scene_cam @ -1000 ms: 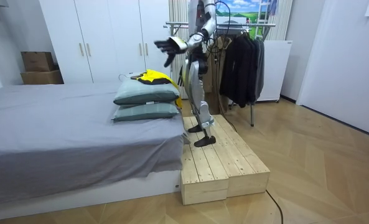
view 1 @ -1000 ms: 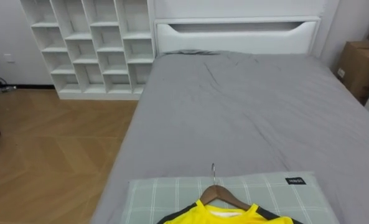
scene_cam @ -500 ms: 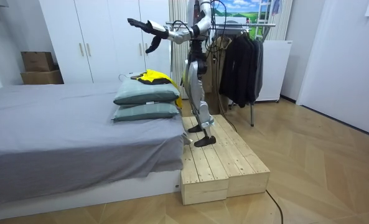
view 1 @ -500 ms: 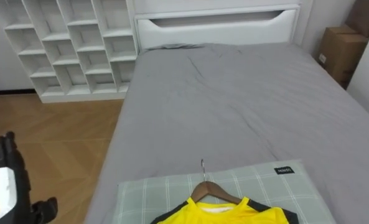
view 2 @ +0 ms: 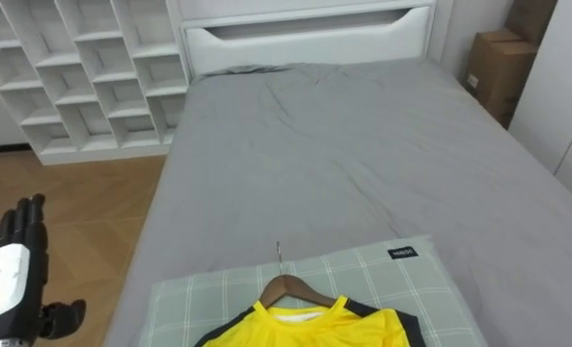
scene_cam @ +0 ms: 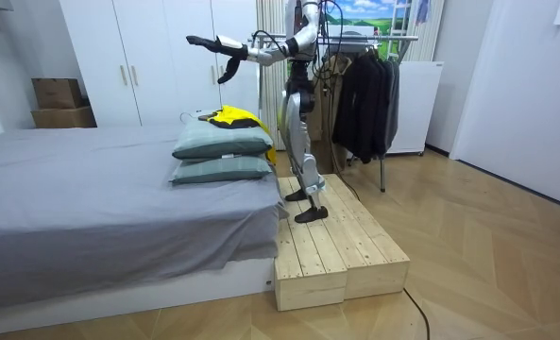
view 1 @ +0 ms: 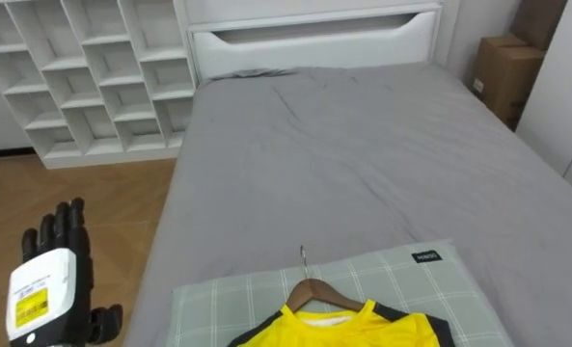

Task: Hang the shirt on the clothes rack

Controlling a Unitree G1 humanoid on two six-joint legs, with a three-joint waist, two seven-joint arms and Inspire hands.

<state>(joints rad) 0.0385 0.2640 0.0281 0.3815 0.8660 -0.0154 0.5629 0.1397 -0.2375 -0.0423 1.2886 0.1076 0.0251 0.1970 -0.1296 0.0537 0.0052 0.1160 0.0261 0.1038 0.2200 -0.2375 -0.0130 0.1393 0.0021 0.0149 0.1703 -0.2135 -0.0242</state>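
The left robot hand (view 1: 46, 289), fingers straight and empty, hangs beside the grey bed (view 1: 363, 164), where a yellow shirt (view 1: 348, 331) on its wooden hanger (view 1: 310, 289) lies atop a checked pillow (view 1: 218, 304).

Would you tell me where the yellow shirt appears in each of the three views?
Left eye view: shirt at the bottom edge, slightly right of centre.
Right eye view: shirt at the bottom edge, near centre.
Room view: shirt left of centre, just left of the robot.
Shared landmark: the green checked pillow under it.
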